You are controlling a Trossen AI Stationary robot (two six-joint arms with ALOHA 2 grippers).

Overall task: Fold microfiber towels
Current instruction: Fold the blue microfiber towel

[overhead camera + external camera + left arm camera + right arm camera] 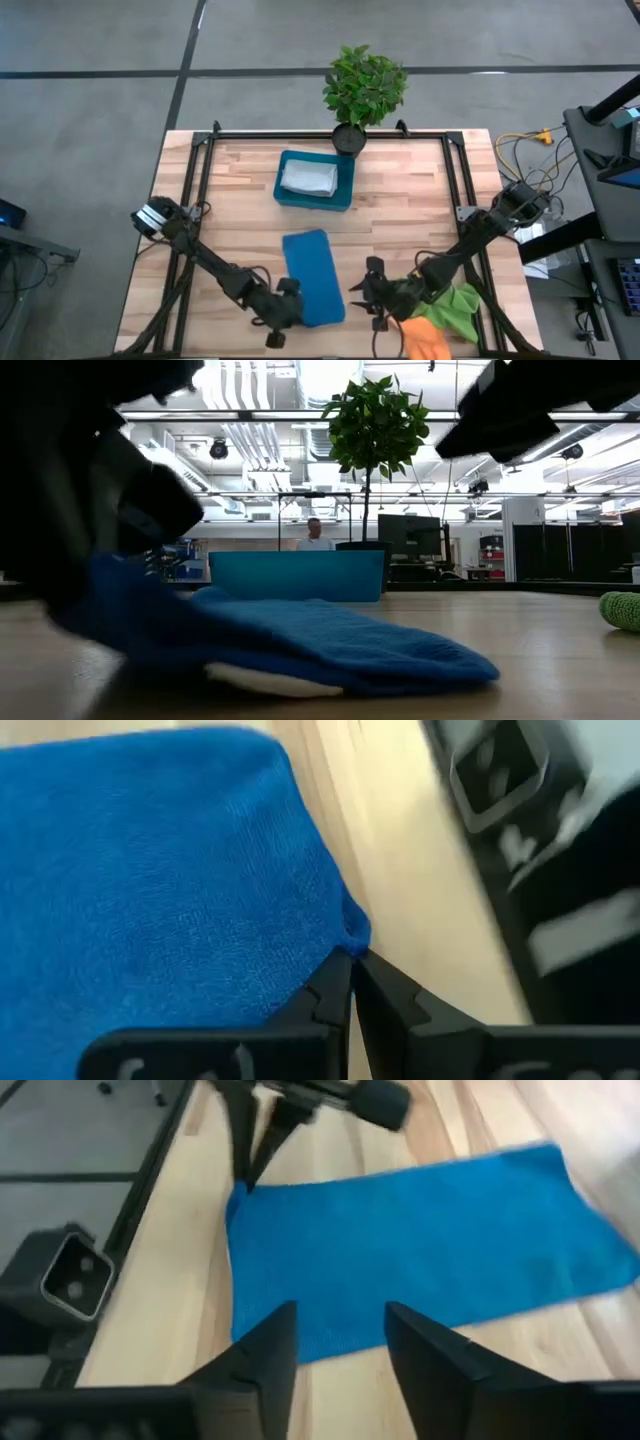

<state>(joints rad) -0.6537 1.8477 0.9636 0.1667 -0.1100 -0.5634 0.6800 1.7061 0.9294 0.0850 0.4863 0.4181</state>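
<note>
Blue towel (314, 276) folded, near corner pinched in clenched left pincer (287, 312), right pincer (366, 293) released alongside.

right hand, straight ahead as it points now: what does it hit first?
Most likely the blue towel: the right hand, fingers open, points at its near long edge, with the folded cloth lying flat right ahead. Beyond it sits the left hand, pinched shut on the towel's far corner. Depth is uncertain.

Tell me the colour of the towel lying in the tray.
Grey-white. The towel in the blue tray shows best in the high view.
</note>
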